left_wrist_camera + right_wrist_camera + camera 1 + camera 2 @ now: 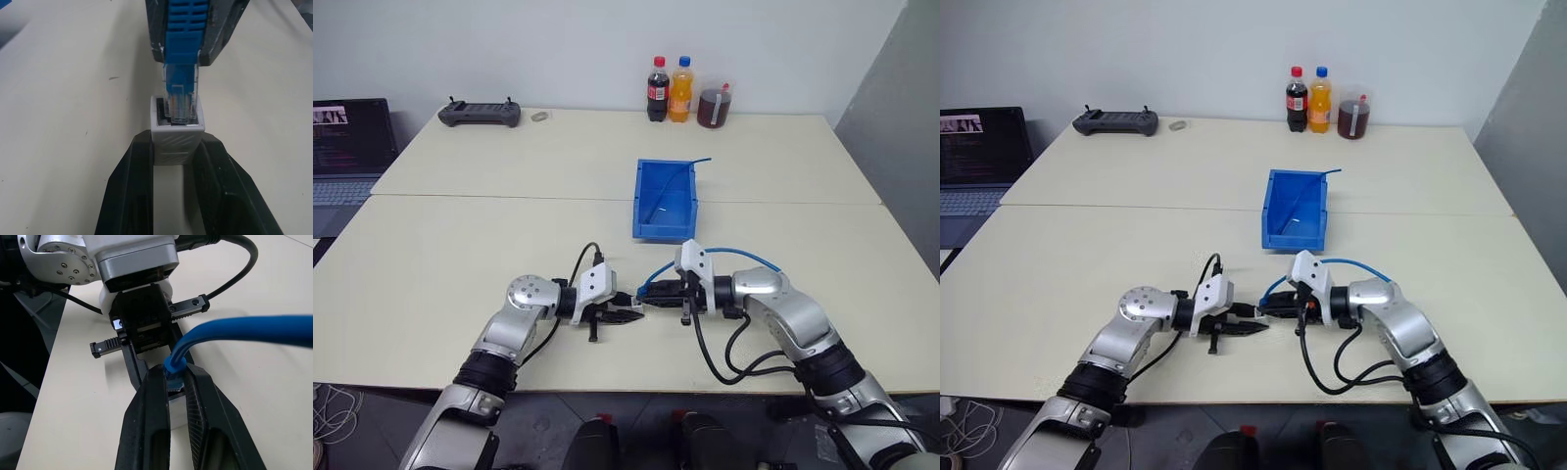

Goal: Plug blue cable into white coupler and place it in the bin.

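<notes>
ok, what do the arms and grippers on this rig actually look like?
Both arms: silver-grey metal links with round bolted joint housings and black ribbed forearm sections. Each wrist carries a white boxy housing. The left gripper and right gripper each have two black, wedge-shaped fingers on toothed black rails. Loose black cables loop from each wrist.

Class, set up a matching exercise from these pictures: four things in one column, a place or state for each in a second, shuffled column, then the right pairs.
1. white coupler
2. blue cable
3. bin
4. drink bottles

A. at the table's far edge
B. clamped in the left gripper
C. on the table beyond both grippers
D. clamped in the right gripper, plug tip in the socket

1-B, 2-D, 3-C, 4-A
</notes>
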Motion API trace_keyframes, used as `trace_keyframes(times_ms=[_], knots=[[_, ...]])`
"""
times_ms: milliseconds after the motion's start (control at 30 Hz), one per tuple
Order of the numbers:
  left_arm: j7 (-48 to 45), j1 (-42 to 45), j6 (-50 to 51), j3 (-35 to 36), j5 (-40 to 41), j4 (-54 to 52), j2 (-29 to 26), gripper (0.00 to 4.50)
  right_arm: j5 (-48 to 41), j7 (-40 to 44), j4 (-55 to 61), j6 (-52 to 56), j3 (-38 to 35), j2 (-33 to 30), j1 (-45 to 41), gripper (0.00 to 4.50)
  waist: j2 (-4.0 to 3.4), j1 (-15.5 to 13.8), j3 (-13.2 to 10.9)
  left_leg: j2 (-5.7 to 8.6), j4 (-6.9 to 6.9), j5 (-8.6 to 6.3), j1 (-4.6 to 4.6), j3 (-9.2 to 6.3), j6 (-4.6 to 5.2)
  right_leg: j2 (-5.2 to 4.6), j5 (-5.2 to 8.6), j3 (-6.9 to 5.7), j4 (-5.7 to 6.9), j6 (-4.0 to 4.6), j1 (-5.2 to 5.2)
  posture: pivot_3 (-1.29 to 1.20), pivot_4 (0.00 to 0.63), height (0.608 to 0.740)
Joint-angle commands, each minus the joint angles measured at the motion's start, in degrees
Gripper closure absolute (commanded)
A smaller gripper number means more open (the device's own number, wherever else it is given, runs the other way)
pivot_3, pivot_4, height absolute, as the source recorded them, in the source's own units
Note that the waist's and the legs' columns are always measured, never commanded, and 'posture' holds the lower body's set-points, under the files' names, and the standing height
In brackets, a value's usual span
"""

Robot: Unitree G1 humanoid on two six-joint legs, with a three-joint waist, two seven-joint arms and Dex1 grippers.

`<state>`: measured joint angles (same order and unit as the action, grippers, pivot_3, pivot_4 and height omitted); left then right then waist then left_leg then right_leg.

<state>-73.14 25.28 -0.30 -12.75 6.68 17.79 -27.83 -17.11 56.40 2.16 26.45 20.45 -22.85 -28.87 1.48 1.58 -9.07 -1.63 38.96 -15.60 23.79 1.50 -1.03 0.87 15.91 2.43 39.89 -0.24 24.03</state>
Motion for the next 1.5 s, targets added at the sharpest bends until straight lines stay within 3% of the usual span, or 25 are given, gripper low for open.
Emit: trace_keyframes(times_ms=[33,767,1200,1500], knots=[[-0.2,-0.2,-0.1,0.3,1.4,-3.0,-0.4,3.72,1.5,0.8,-1.8,-0.7,0.2,-0.4,-0.7,4.3,0.0,0.0,0.0,0.0,0.0,0.0,0.0,0.0,0.0,0.0,0.0,0.0,0.0,0.0,0.0,0.0,0.15,0.74],[0.4,0.0,-0.4,0.3,1.3,-2.7,-0.3,3.72,6.9,5.5,-6.7,-6.4,3.6,-1.1,-7.0,4.3,0.0,0.1,0.0,-0.01,0.01,0.01,-0.04,0.0,0.0,0.0,0.0,0.0,0.06,0.0,-0.01,0.0,0.15,0.74],[1.5,-0.8,-0.4,0.7,1.5,-3.5,-0.6,3.72,10.1,14.2,-11.6,-7.3,8.7,-1.2,-12.8,4.3,-0.02,0.1,0.0,0.0,0.02,0.01,-0.05,0.01,0.0,-0.02,0.0,0.0,0.07,0.01,-0.01,0.0,0.15,0.74],[2.1,-1.8,0.2,0.8,1.7,-5.2,-1.3,3.72,13.5,12.5,-16.3,-9.4,10.3,1.9,-12.0,4.3,-0.05,0.3,0.1,-0.04,0.01,0.01,-0.13,0.02,0.0,-0.01,0.0,0.01,0.1,0.02,-0.03,0.0,0.15,0.74]])
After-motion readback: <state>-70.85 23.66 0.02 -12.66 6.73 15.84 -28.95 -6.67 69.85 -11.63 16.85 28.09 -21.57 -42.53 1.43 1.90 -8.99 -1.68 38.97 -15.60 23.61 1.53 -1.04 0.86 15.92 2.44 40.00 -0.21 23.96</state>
